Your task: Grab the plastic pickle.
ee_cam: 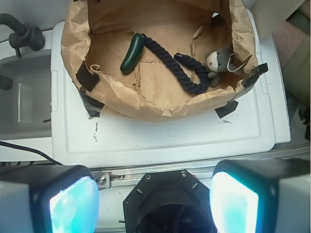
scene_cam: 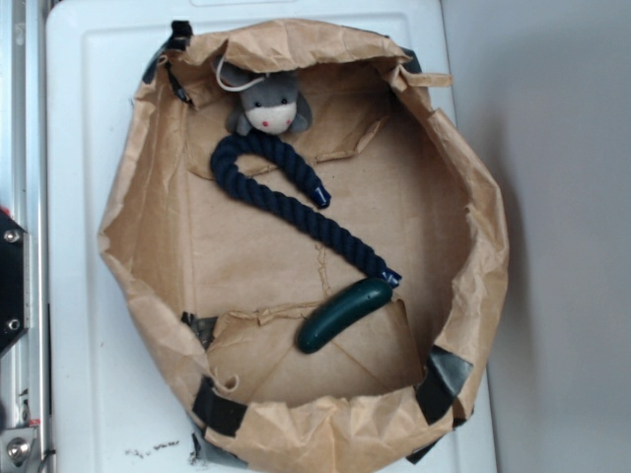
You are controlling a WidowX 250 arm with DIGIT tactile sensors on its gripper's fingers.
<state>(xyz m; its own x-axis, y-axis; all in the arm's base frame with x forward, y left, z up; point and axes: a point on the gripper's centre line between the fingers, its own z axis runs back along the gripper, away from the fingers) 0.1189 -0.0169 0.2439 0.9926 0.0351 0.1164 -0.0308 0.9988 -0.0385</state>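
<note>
The plastic pickle (scene_cam: 345, 313) is glossy dark green and lies on the floor of a brown paper bin (scene_cam: 148, 256), near its front, one end touching the tip of the blue rope. In the wrist view the pickle (ee_cam: 132, 53) appears at the upper left inside the bin. My gripper (ee_cam: 154, 201) is open, its two light-blue pads (ee_cam: 73, 206) wide apart with nothing between them. It hangs far back from the bin, over the black robot base (ee_cam: 170, 204). The gripper does not show in the exterior view.
A twisted navy rope (scene_cam: 296, 202) curls across the bin floor. A small grey plush animal (scene_cam: 268, 106) sits at the bin's far wall. The bin stands on a white tray-like surface (scene_cam: 89, 128), held by black tape (scene_cam: 219, 406). A metal rail (scene_cam: 20, 118) runs along the left.
</note>
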